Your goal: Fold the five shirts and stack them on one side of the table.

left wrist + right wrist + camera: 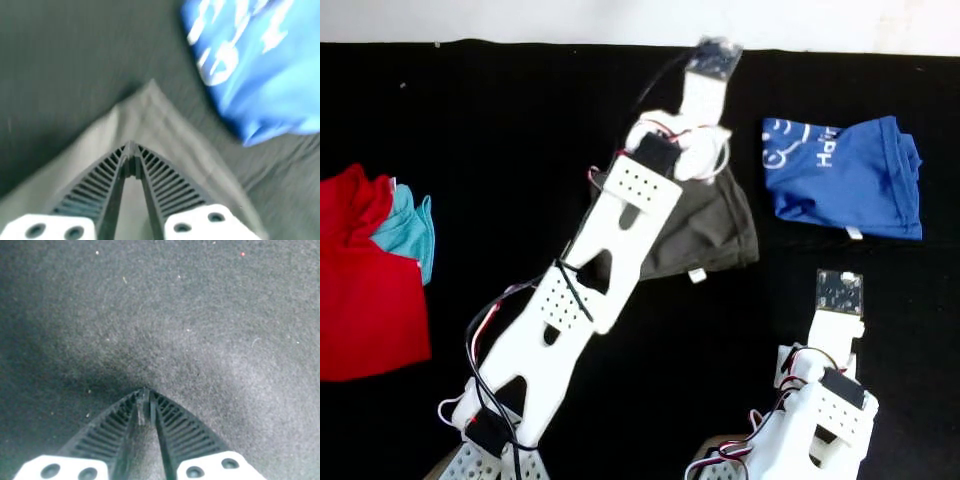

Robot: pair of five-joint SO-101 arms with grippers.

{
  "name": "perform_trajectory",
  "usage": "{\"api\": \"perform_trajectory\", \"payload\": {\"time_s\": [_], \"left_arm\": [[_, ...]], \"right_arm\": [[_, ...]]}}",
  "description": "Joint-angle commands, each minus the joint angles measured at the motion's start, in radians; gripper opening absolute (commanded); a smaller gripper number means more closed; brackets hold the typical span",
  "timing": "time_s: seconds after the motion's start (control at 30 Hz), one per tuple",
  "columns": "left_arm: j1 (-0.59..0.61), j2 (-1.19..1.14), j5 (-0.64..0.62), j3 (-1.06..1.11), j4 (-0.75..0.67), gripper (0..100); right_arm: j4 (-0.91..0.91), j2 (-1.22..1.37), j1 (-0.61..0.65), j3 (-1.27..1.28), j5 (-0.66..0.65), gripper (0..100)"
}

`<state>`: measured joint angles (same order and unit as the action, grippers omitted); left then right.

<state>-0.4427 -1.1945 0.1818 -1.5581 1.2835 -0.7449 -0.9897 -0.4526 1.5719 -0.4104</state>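
Observation:
A dark grey shirt (705,228) lies mid-table, and the left arm (620,215) stretches over it. In the left wrist view my left gripper (131,150) is shut with its tips in the air above the grey shirt (165,130), near one of its corners, and holds nothing. A blue printed shirt (850,180) lies crumpled at the back right and appears as the blue shirt (255,65) beyond that corner. At the left edge a red shirt (365,285) lies over a teal shirt (408,232). My right gripper (145,394) is shut and empty above bare black cloth.
The black tablecloth (500,130) covers the whole table up to a white strip along the back edge. The right arm (835,400) stays low at the front right, apart from the shirts. Open cloth lies between the red shirt and the left arm.

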Motion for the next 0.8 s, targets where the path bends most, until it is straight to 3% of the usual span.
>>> {"api": "perform_trajectory", "payload": {"time_s": [0.0,0.1,0.37,0.77], "left_arm": [[-0.005,0.064,-0.005,0.008,0.206,1],[-0.035,0.062,-0.005,0.016,0.327,1],[-0.059,0.061,-0.005,0.018,0.482,1],[-0.124,0.065,-0.009,0.145,0.491,1]], "right_arm": [[0.019,-0.002,-0.007,0.028,0.011,0.5],[0.019,-0.002,-0.007,0.028,0.009,0.5],[0.019,-0.002,-0.007,0.028,0.009,0.5],[0.019,-0.002,-0.007,0.028,0.009,0.5]]}}
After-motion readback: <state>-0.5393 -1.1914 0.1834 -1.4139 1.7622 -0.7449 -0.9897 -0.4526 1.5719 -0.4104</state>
